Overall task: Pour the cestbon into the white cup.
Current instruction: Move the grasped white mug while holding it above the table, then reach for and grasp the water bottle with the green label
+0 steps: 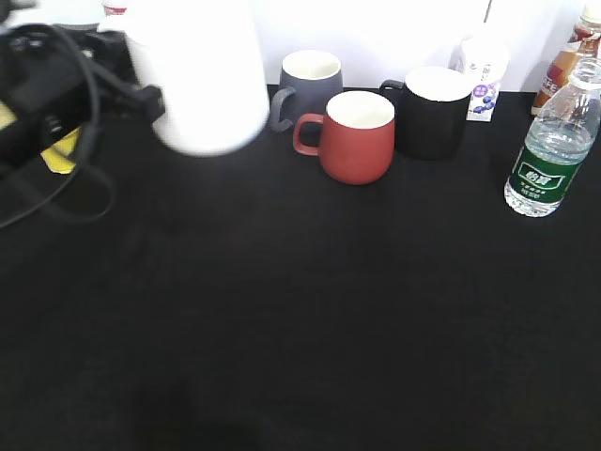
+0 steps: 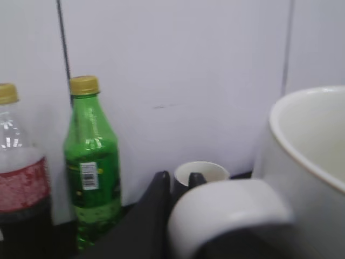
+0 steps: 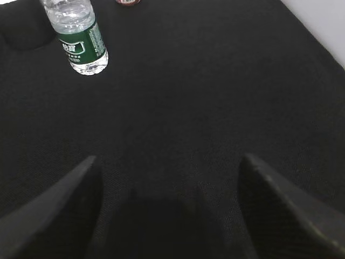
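Note:
The white cup [image 1: 202, 75] hangs in the air at the back left, blurred, held by my left gripper [image 1: 141, 94]. In the left wrist view my left gripper [image 2: 180, 181] is shut on the cup's loop handle [image 2: 226, 210], and the cup's open mouth [image 2: 312, 135] fills the right side. The cestbon [image 1: 554, 141] stands upright at the right edge of the black table, with a clear body and a dark green label. It also shows in the right wrist view [image 3: 78, 35], far ahead and to the left of my open, empty right gripper [image 3: 167, 162].
A grey mug [image 1: 310, 80], a red mug [image 1: 357, 136] and a black mug [image 1: 434, 111] stand in the back row, with a small carton [image 1: 482, 80] and a brown-labelled tea bottle [image 1: 573, 56] behind. A green soda bottle [image 2: 91, 167] and a cola bottle [image 2: 19, 189] stand by the wall.

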Controlling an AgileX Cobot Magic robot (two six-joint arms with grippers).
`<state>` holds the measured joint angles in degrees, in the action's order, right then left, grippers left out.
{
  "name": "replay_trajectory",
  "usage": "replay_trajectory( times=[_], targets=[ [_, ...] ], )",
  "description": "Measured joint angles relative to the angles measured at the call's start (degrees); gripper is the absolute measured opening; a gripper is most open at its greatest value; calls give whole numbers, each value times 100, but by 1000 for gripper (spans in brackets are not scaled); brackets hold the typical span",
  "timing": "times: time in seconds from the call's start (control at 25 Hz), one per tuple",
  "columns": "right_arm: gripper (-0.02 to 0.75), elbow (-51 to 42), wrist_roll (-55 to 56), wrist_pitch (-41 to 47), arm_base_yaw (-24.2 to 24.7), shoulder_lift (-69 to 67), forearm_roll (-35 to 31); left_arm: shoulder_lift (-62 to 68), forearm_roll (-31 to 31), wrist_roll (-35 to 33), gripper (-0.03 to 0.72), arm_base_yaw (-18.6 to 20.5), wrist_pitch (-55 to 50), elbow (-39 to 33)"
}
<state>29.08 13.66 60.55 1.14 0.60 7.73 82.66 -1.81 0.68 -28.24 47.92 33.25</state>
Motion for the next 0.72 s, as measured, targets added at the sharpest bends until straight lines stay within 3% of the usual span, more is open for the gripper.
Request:
replay_trajectory(
  times=[0.2, 0.24, 0.44, 0.72],
  targets=[
    [592, 5, -17, -72, 0, 0, -171, -464, -3, 12, 71, -383, -642, -158],
    [592, 103, -149, -481, 0, -97, -195, -464, -11, 12, 71, -422, -668, -158],
    [592, -14, -393, -4864, 0, -2233, 180, -464, -26, 16, 70, -428, -794, -158],
    [592, -1196, -404, -8792, 6, -6537, 384, -464, -26, 22, 69, -428, -889, -158]
  ],
)
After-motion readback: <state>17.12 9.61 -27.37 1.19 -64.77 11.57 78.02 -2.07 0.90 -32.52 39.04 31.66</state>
